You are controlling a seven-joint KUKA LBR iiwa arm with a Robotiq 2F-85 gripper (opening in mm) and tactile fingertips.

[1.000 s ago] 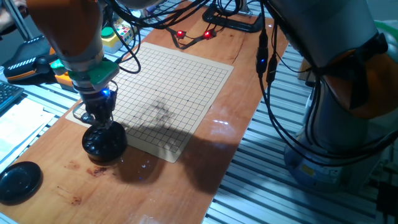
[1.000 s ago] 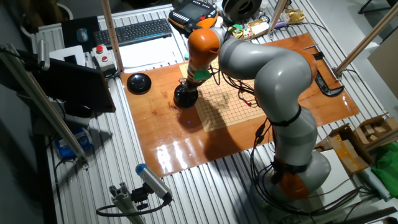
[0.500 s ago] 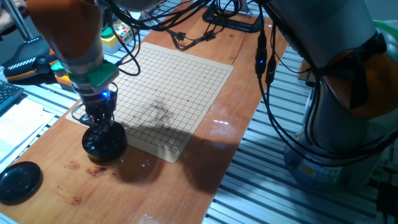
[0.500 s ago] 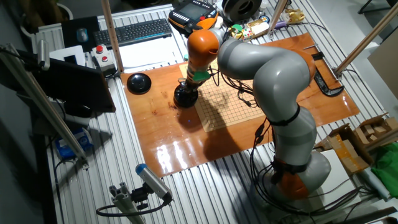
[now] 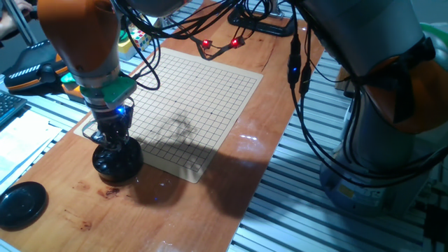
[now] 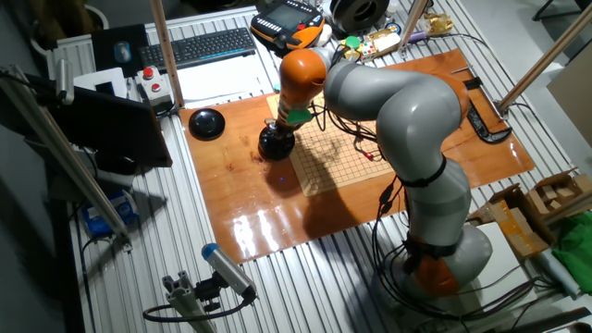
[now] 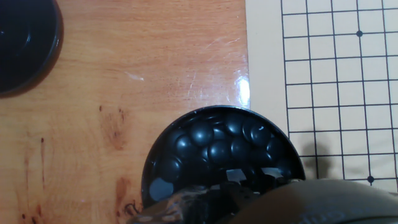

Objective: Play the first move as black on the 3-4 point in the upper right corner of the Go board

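At the far left of the one fixed view, a plain round black lid (image 5: 21,204) is seen lying on the reddish wooden bench (image 5: 175,217), well apart from everything else. Next to the right, a wide round black bowl of stones (image 5: 117,162) stands on the bench, touching or just beside the middle of the near left edge of the board. The two-finger gripper (image 5: 115,142) is lowered straight into this bowl; its fingers are hidden among the stones, so whether they are spread or closed on a stone cannot be told.

In the hand view the glossy black stones (image 7: 217,146) are seen heaped in the bowl, and the stone to be played is judged to be among them. Such a stone is judged to be small, light, hard and slippery, so it is best pinched across its rim, singly, near the top of the heap.

Further right lies the pale square Go board with thin black grid lines (image 5: 192,105), on which no stone is seen. The 3-4 point cannot be picked out with certainty from these views.
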